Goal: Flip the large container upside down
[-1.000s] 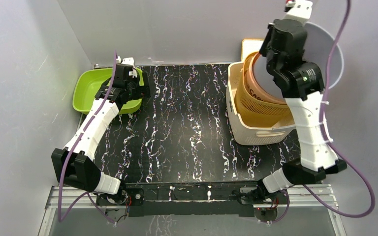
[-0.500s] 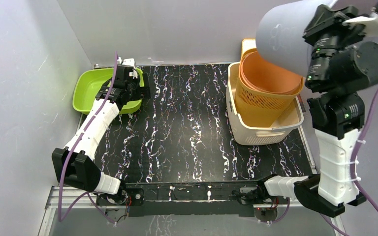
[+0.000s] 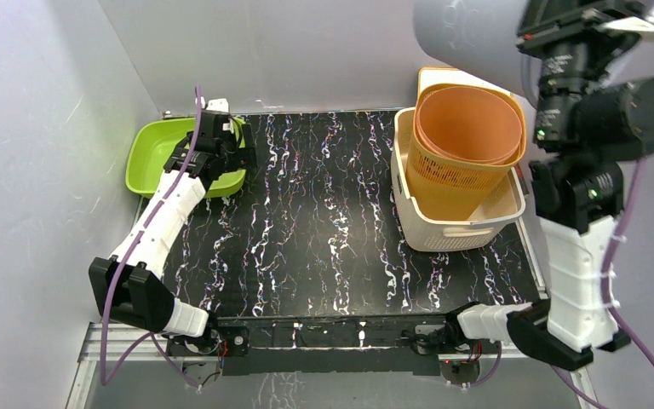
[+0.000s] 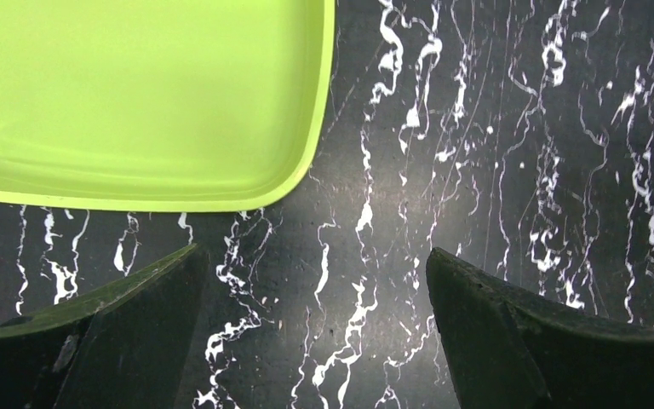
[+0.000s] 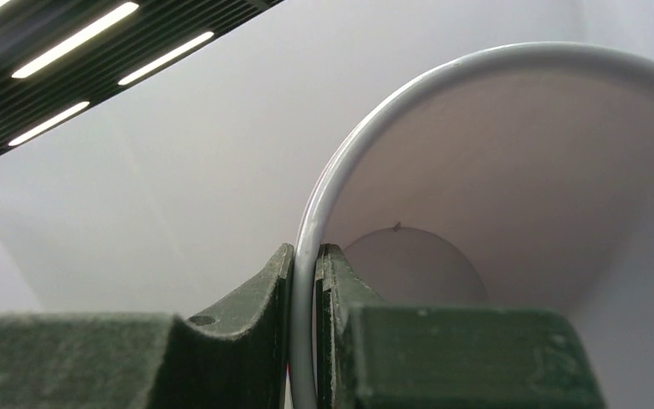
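Note:
The large container (image 3: 468, 34) is a grey plastic tub, held high in the air at the top right above the stacked baskets. It lies roughly on its side with its base toward the left. My right gripper (image 5: 305, 256) is shut on its rim, one finger (image 5: 264, 290) outside the wall and the other inside. In the right wrist view the container's inside (image 5: 494, 196) is empty. My left gripper (image 4: 315, 264) stands open, well above the dark marbled table beside the green tray (image 4: 136, 94), with nothing between its fingers.
An orange mesh basket (image 3: 464, 128) with an orange tub nested in it stands in a cream bin (image 3: 443, 230) at the right. The green tray (image 3: 157, 153) sits at the back left under my left gripper (image 3: 221, 149). Grey walls close in on three sides.
The right arm has lifted the grey container out of the orange basket and swung it up toward the top of the view. The left arm has barely moved.

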Controlling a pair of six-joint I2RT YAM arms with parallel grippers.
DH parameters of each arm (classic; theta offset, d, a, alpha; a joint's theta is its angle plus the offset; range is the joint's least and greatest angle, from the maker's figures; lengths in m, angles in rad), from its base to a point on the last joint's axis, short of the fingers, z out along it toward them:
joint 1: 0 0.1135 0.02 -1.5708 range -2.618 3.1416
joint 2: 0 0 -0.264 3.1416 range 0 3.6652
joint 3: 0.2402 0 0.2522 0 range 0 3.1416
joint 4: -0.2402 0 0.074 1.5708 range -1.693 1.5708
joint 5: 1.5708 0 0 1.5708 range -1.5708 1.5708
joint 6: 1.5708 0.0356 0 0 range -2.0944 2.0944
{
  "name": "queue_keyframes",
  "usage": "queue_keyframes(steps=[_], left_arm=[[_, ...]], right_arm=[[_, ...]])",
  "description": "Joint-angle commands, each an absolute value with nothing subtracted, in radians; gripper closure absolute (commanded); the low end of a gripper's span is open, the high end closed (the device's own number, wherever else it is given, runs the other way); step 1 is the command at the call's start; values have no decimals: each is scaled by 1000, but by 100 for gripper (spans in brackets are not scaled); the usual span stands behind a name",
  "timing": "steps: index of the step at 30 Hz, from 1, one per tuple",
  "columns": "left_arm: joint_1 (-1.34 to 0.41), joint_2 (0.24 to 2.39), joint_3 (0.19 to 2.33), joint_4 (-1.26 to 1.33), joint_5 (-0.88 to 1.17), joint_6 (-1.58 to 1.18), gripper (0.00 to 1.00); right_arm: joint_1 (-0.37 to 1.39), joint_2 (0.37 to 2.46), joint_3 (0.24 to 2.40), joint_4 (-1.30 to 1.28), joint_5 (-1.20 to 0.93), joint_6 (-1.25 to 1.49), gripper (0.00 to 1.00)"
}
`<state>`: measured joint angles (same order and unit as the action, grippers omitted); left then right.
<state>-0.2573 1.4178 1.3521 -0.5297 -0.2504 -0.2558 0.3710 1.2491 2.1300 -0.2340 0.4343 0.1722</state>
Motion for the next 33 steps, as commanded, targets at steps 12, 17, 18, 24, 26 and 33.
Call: queue_keyframes(steps=[12, 17, 18, 24, 26, 33], left_arm=[[-238, 1183, 1516, -511, -542, -420, 2], [-239, 1137, 1545, -492, -588, -423, 2], [-239, 1132, 1551, -490, -596, -419, 2], [-238, 1119, 1592, -513, -625, -390, 1], [-238, 1115, 1599, -519, -630, -379, 2], [-239, 1104, 1618, -544, -646, -370, 2]], right_arm=[[453, 1579, 2195, -104, -27, 457, 100], [554, 1668, 2197, -91, -72, 476, 100], [569, 1676, 2175, -68, -82, 490, 100], [605, 1722, 1987, 108, -156, 667, 100], [622, 1735, 1970, 134, -167, 693, 100], [667, 1826, 1968, 185, -276, 824, 100]])
